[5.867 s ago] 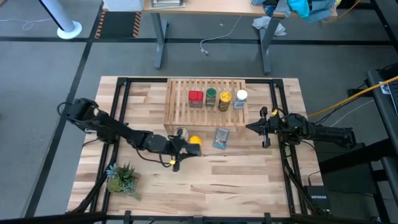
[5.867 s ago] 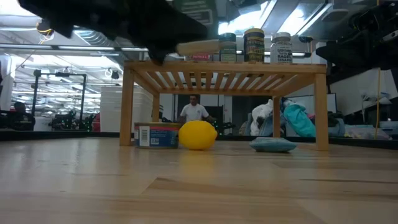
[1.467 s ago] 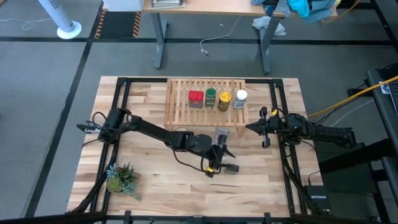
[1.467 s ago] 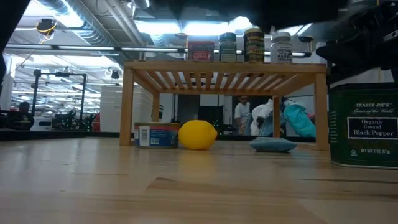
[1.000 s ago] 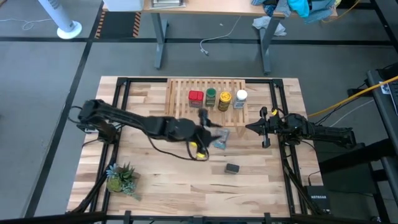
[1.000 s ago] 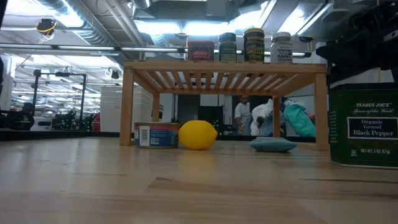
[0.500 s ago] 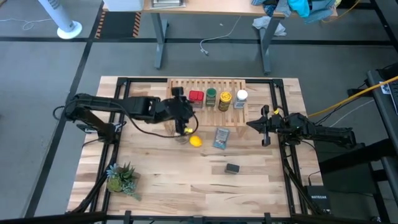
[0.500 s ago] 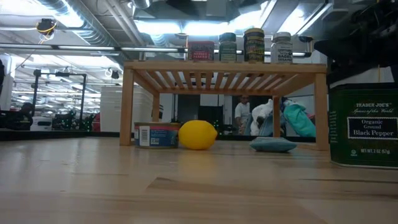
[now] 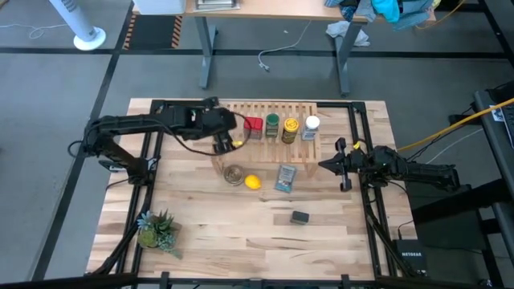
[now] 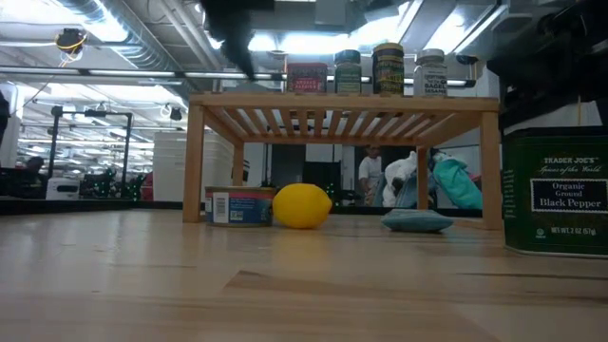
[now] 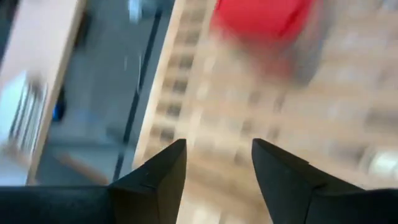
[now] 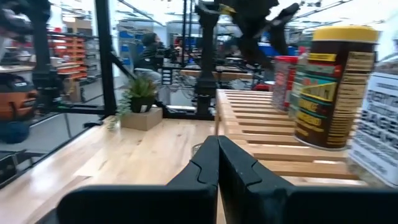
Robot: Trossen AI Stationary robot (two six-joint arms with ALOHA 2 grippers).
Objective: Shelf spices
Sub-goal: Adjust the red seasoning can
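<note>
The shelf [image 9: 265,138] is a low rack of pale wooden slats on four legs, standing at the far middle of the table [image 9: 193,233]. Four spices stand in a row on top of it: a red tin [image 9: 253,127] on the left, then a green-lidded jar [image 9: 272,124], a yellow-lidded jar [image 9: 290,128] with a dark label, and a white-lidded jar [image 9: 312,127] on the right. The fifth, a dark green tin [image 9: 299,217] labelled black pepper, sits on the tabletop well apart from the shelf, on the near side.

The left gripper [image 9: 224,143] hangs over the shelf's left end, just beside the red tin, its fingers spread and holding nothing. The right gripper [image 9: 325,164] waits at the right side of the table, near the shelf's right end, with its fingers pressed together and empty.

Just in front of the shelf lie a silver round tin [image 9: 233,174], a lemon [image 9: 252,182] and a flat blue packet [image 9: 284,177]. A small potted plant [image 9: 155,228] stands at the near left corner.
</note>
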